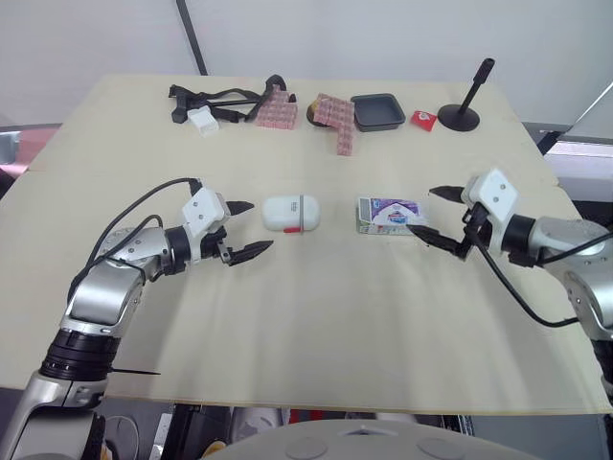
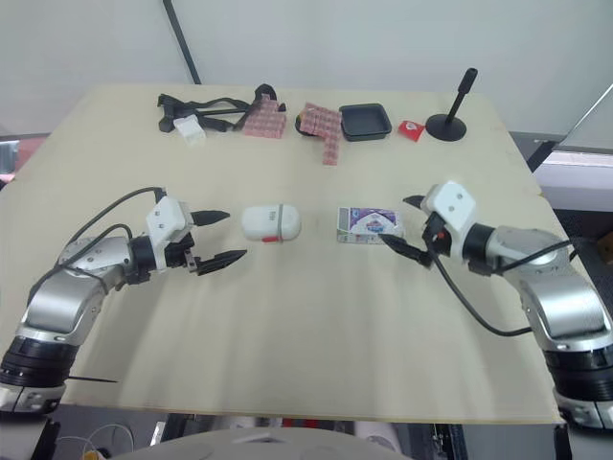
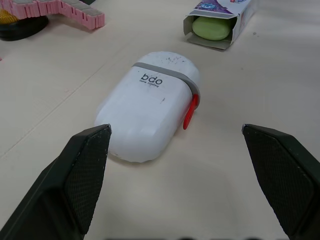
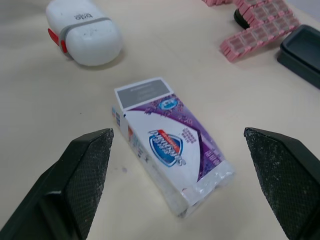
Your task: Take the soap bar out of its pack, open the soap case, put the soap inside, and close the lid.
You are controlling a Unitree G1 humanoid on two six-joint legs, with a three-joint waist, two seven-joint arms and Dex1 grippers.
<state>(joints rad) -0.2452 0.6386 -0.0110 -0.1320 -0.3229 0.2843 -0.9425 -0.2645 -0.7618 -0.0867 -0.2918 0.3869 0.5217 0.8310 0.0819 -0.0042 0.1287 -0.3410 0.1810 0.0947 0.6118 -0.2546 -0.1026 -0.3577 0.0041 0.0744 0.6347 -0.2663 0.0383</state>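
The left gripper (image 1: 261, 225) hovers low over the near-left part of the table (image 1: 306, 326). Its jaws are spread wide and hold nothing. It points at the case (image 1: 290, 213), which lies just beyond its fingertips and apart from them.

The right gripper (image 1: 421, 211) sits at about the same depth on the other side. Its jaws are also wide apart and empty. It faces the pack (image 1: 390, 215), and its nearer fingertip is just beside the pack's right end. They do not touch.

The case is white and rounded and lies flat near the middle of the table. Its lid is shut, with a grey band round it and a red latch (image 3: 190, 111) on the near side.

The pack lies flat just to the right of the case, printed face up. Its end flaps are open towards the case. The green soap (image 3: 212, 28) is inside it and shows at the open end.

Along the far edge, from left to right:
- a tangle of black straps (image 1: 215, 99)
- pink blocks (image 1: 278, 111)
- a black tray (image 1: 376, 111)
- a small red packet (image 1: 423, 119)
- a black stand (image 1: 466, 103)

All of these are well apart from both grippers.
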